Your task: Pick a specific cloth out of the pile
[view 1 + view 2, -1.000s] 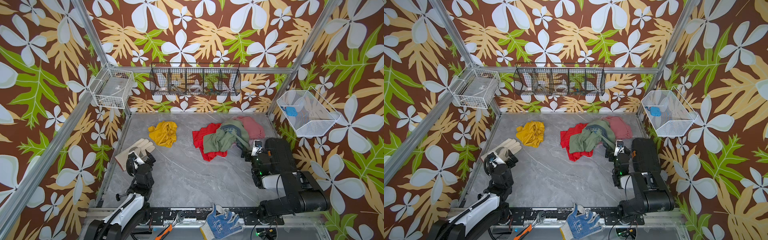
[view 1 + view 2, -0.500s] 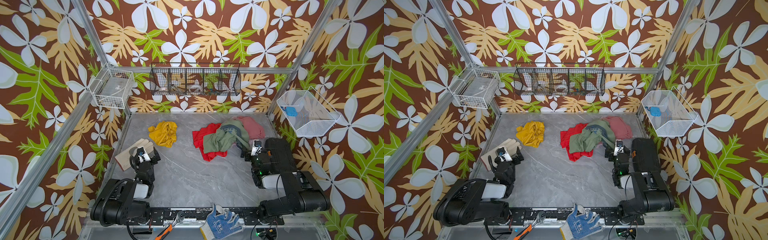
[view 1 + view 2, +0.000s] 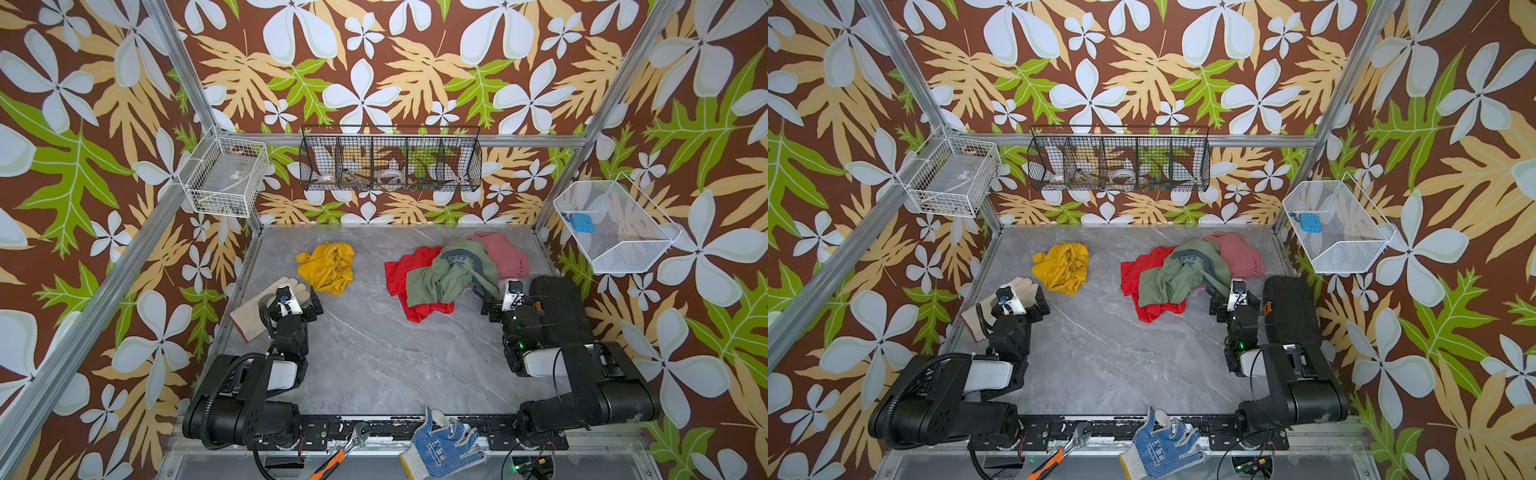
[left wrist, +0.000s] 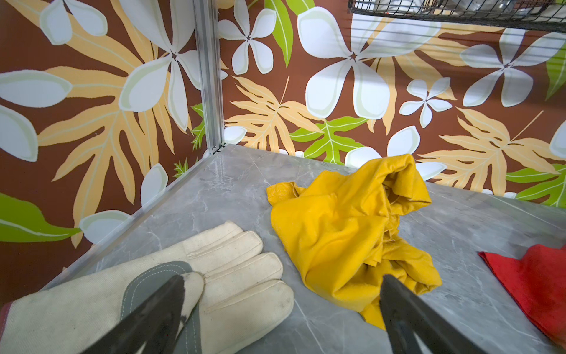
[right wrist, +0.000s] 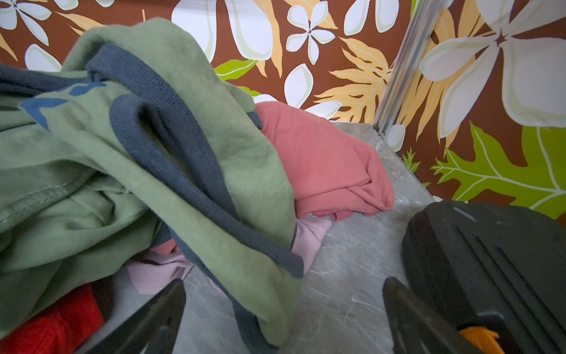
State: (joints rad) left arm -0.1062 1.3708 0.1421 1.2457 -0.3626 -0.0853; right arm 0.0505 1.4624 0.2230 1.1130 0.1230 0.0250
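The mustard-yellow cloth (image 3: 327,267) (image 3: 1062,267) lies crumpled by itself at the back left of the grey table, apart from the pile (image 3: 453,274) (image 3: 1183,272) of red, olive-green, pink and grey-blue cloths at the back right. My left gripper (image 3: 293,293) (image 4: 283,279) stands open over the beige glove's fingers. In the left wrist view the yellow cloth (image 4: 352,226) lies just beyond one fingertip. My right gripper (image 3: 509,286) (image 5: 284,282) is open and holds nothing. It sits at the pile's near right edge, and a green flap of the pile (image 5: 122,153) hangs down between its fingers.
A beige work glove (image 3: 249,322) (image 4: 239,275) lies along the left wall. A black ribbed object (image 3: 559,307) (image 5: 490,260) lies by the right wall beside my right gripper. A blue dotted glove (image 3: 442,442) and a wrench (image 3: 340,451) rest on the front rail. Wire baskets (image 3: 390,160) hang on the walls.
My left arm has folded up from a low, stretched pose, and its gripper has moved forward and right over the glove, toward the yellow cloth. The right arm has not moved.
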